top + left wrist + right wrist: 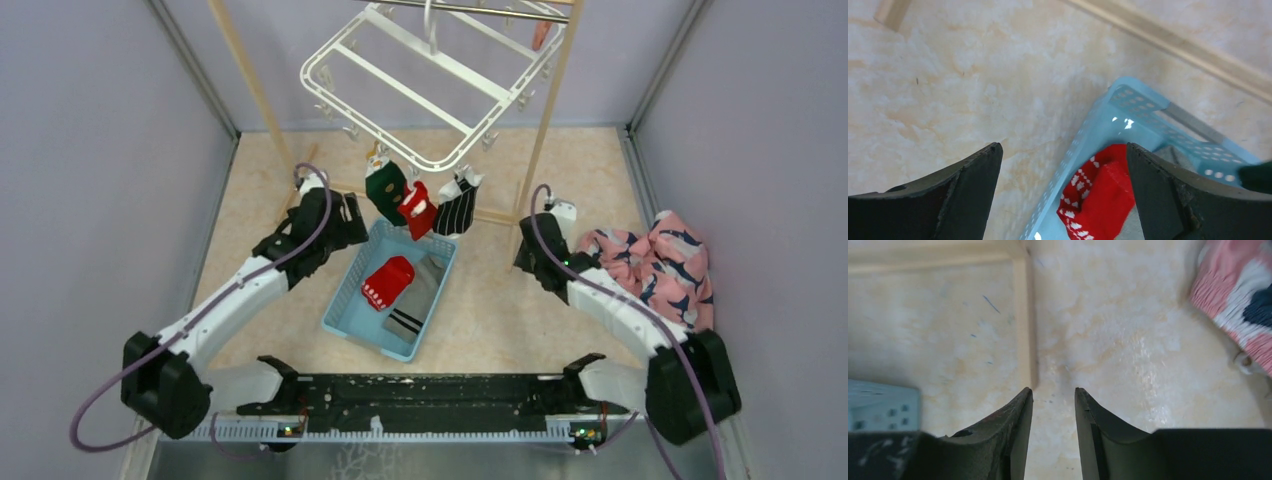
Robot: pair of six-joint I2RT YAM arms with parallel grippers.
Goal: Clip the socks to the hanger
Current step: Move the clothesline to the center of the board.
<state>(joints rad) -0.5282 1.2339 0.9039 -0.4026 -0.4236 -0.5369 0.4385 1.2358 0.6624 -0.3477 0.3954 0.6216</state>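
Note:
The white hanger (420, 75) hangs from the wooden rack. Three socks are clipped to its near edge: dark green-white (385, 190), red with white trim (416, 208), and black-white striped (457, 208). Another red sock (388, 281) and a grey striped sock (415, 300) lie in the blue basket (345, 305). My left gripper (350, 222) is wide open and empty above the basket's left rim. In the left wrist view (1063, 150) the red sock (1098, 200) shows between its fingers. My right gripper (527, 255) is empty, its jaws a narrow gap apart (1053, 390), over bare floor.
A pink cloth with shark prints (660, 260) lies at the right, by the right arm. It also shows in the right wrist view (1238, 300). The wooden rack's poles (550, 110) and base bar (1025, 315) stand behind the basket. Grey walls close in both sides.

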